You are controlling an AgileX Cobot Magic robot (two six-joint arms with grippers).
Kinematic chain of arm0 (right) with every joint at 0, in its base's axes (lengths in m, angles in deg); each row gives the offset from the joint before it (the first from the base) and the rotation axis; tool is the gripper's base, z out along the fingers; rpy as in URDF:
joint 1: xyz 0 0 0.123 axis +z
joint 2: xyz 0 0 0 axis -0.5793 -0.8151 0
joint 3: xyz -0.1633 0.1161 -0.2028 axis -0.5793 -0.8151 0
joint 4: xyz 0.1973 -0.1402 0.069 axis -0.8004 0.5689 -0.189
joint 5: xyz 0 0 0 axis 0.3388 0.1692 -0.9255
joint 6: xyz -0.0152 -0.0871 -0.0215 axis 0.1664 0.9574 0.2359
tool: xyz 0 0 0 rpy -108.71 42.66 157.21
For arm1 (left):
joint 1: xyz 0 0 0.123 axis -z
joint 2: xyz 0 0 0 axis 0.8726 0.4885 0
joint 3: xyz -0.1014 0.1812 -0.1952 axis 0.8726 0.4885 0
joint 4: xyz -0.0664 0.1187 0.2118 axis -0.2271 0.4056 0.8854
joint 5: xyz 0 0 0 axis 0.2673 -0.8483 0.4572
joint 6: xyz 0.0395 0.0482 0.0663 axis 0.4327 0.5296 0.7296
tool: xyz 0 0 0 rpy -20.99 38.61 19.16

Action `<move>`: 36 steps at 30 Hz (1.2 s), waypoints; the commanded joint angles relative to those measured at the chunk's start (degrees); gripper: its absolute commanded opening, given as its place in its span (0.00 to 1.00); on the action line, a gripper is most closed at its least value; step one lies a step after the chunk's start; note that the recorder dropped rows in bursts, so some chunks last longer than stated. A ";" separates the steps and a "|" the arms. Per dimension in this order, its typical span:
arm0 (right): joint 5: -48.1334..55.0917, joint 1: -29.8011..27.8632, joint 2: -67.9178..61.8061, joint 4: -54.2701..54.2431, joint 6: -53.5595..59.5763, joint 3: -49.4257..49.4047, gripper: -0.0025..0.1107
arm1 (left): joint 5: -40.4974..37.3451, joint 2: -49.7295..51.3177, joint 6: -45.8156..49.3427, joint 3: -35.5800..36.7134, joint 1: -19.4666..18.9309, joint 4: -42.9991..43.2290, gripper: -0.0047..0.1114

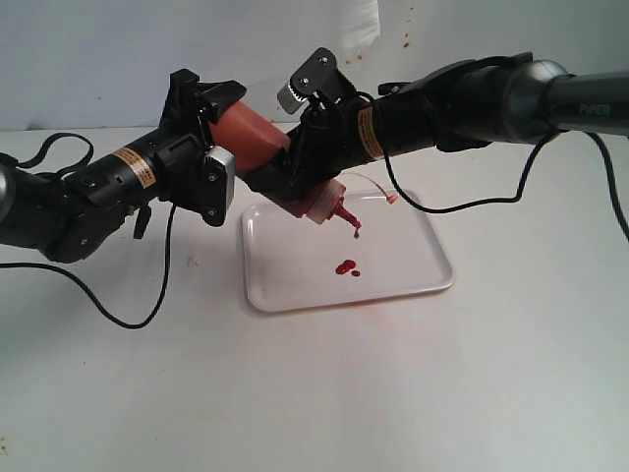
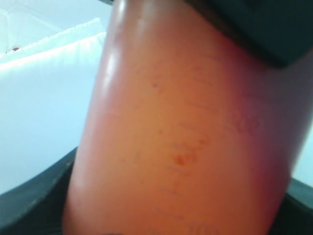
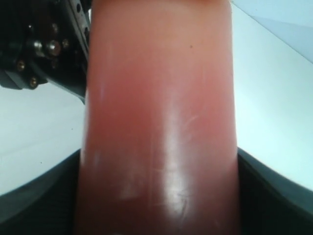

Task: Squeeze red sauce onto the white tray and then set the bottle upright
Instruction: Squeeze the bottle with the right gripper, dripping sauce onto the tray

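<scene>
Elevated frontal exterior view; both wrist views tight on the bottle (image 3: 161, 122)

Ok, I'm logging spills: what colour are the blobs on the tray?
The blobs are dark red; clearest in the exterior view.

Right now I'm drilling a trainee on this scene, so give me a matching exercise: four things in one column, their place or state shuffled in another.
Things:
1 bottle
2 red sauce
3 white tray
4 tip cap

Place or state:
A flat on the table
B small blobs on the tray
C held aloft, nozzle down
D dangling loose from the bottle

Pairs: 1-C, 2-B, 3-A, 4-D
</scene>
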 commanded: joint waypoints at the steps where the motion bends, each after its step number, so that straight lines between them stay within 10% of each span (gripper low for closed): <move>1: 3.59 -0.57 0.58 -2.68 -0.06 0.52 0.02 | 4.16 -0.70 -5.85 -0.05 1.12 3.51 0.57; 11: 3.34 -0.57 0.58 -2.68 -0.06 0.52 0.02 | 3.71 -0.70 -5.87 -0.05 1.12 8.48 0.04; 23: 3.92 -0.57 0.58 -2.68 -0.67 0.52 0.02 | 3.71 -0.70 -5.83 -0.05 1.12 8.24 0.04; 25: 4.51 -0.57 0.58 -2.68 -0.67 0.52 0.13 | 3.71 -0.70 -5.83 -0.05 1.12 8.10 0.04; 30: 4.66 -0.57 0.58 -2.68 -1.79 0.52 0.87 | 1.48 -0.70 -6.33 -0.05 1.12 5.78 0.04; 36: 4.95 -0.70 0.80 -2.68 -1.79 0.52 0.84 | 1.07 -0.70 -6.33 -0.05 0.92 2.05 0.04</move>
